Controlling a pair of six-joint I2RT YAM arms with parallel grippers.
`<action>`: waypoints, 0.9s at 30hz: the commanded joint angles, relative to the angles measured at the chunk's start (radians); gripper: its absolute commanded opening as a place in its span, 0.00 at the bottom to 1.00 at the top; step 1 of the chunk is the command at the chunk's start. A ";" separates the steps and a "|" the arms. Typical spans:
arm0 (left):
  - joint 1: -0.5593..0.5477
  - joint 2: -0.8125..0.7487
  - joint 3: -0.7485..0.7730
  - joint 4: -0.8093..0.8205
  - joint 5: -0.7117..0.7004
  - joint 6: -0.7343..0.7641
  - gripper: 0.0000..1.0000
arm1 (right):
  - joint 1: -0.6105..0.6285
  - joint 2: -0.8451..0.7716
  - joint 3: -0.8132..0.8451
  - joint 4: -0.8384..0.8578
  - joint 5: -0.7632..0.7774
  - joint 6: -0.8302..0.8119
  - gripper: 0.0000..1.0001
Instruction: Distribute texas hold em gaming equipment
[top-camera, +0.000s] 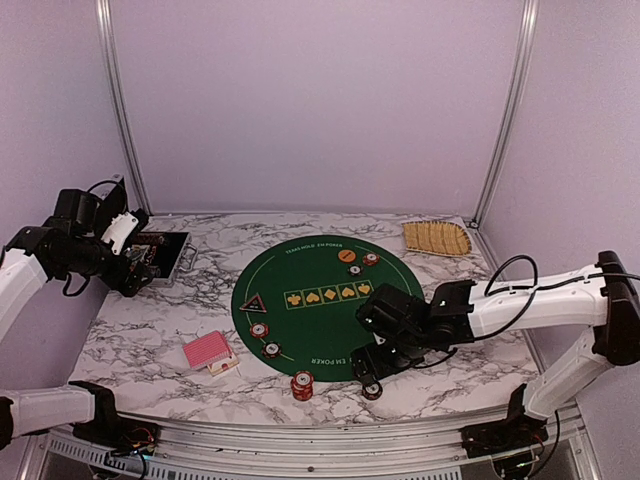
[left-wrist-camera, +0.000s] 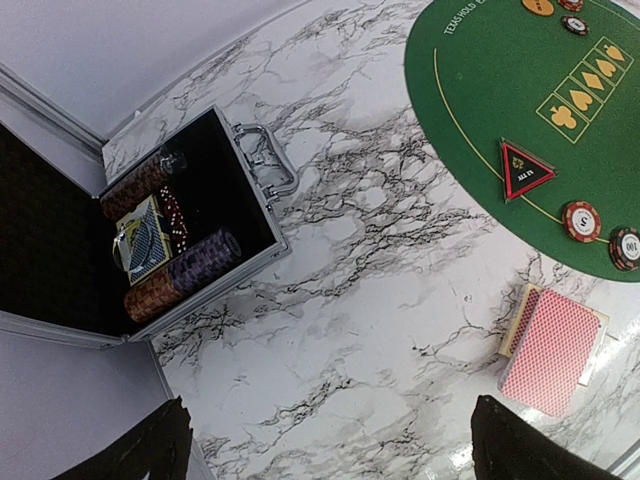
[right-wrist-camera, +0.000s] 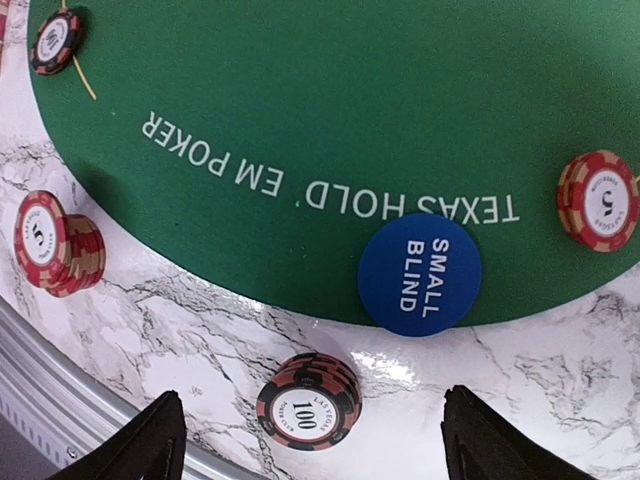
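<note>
A round green poker mat (top-camera: 320, 300) lies mid-table. On it are an orange disc (top-camera: 346, 256), a black triangular marker (top-camera: 252, 303) and single chips (top-camera: 259, 330). My right gripper (top-camera: 378, 366) hangs open and empty over the mat's near edge. In the right wrist view it (right-wrist-camera: 315, 450) stands above a black-and-red 100 chip stack (right-wrist-camera: 307, 402), with the blue Small Blind disc (right-wrist-camera: 419, 274) just beyond it. Red 5 stacks (right-wrist-camera: 56, 243) lie to either side. My left gripper (left-wrist-camera: 330, 450) is open and empty over bare marble near the case. Red-backed cards (left-wrist-camera: 553, 350) lie near the mat.
The open black-and-silver case (top-camera: 160, 257) at the far left holds chip rolls and a card deck (left-wrist-camera: 145, 240). A tan woven tray (top-camera: 436, 238) sits at the back right. A red chip stack (top-camera: 301, 384) stands by the metal front rail (top-camera: 300, 430).
</note>
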 joint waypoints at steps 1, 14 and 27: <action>-0.003 0.005 0.025 -0.014 0.015 0.003 0.99 | 0.020 0.040 -0.010 0.047 -0.010 0.042 0.85; -0.003 0.016 0.042 -0.037 0.029 0.010 0.99 | 0.024 0.096 -0.037 0.088 -0.050 0.041 0.76; -0.003 0.015 0.057 -0.052 0.032 0.017 0.99 | 0.026 0.107 -0.056 0.074 -0.056 0.041 0.67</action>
